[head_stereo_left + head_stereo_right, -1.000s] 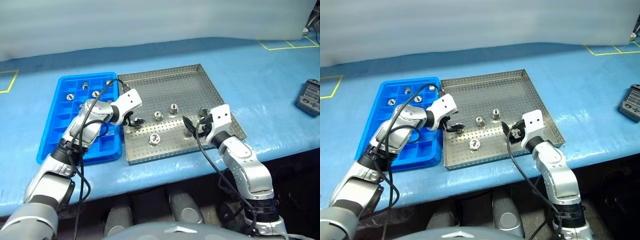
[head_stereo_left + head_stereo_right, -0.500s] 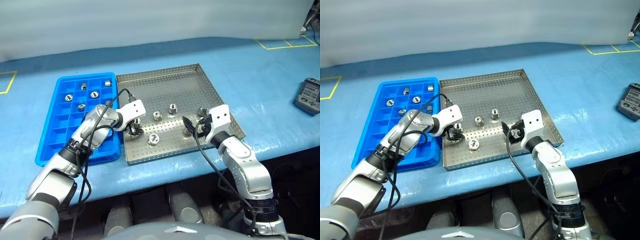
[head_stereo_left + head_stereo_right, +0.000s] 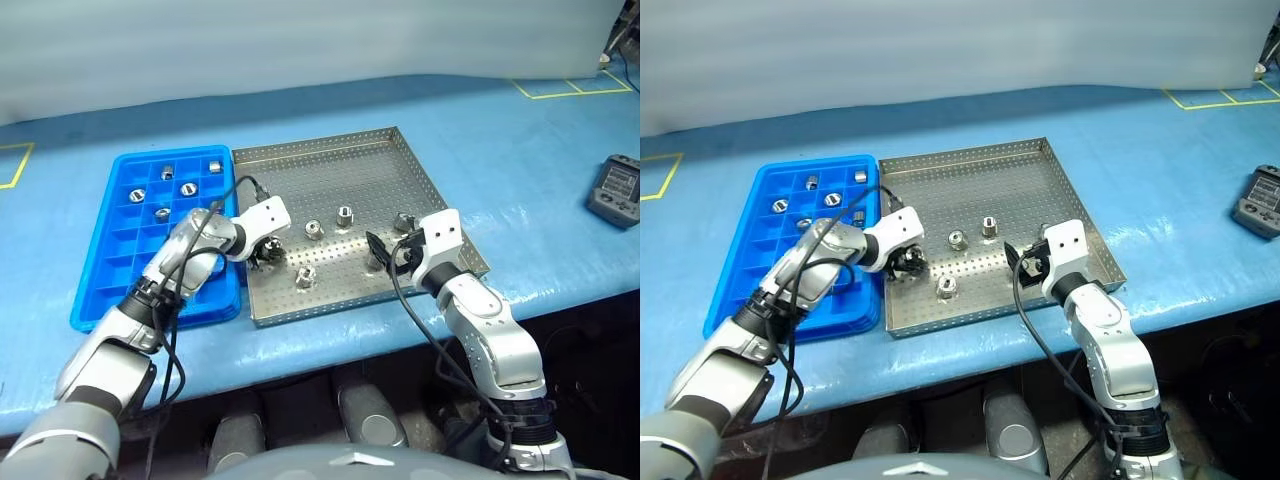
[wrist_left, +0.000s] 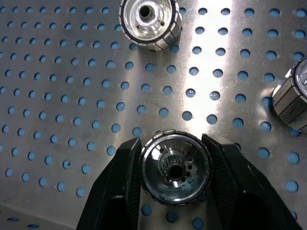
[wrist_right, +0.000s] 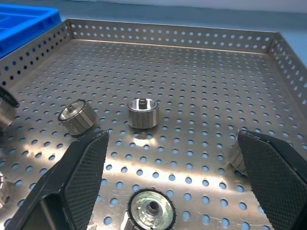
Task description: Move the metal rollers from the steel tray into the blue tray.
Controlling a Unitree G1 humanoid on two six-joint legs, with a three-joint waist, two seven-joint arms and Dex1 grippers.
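The steel tray (image 3: pixel 340 175) lies mid-table with several metal rollers (image 3: pixel 313 230) loose on it. To its left is the blue tray (image 3: pixel 100 262), with several rollers (image 3: pixel 187 187) in its far compartments. My left gripper (image 3: pixel 266 252) is down at the steel tray's near-left part. In the left wrist view its fingers (image 4: pixel 122 177) press both sides of one roller (image 4: pixel 175 167) that rests on the perforated floor. My right gripper (image 5: pixel 172 143) hovers open over the tray's near-right part, with a roller (image 5: pixel 151 208) low between its fingers (image 5: pixel 84 163), untouched.
A black handheld device (image 3: pixel 615 192) lies at the table's right. The table's front edge runs just in front of the steel tray's near rim. Yellow tape marks (image 3: pixel 560 90) sit at the far right and far left of the blue table cover.
My left gripper has sunk to the tray floor and its fingers have closed in on a roller. The right arm has kept still.
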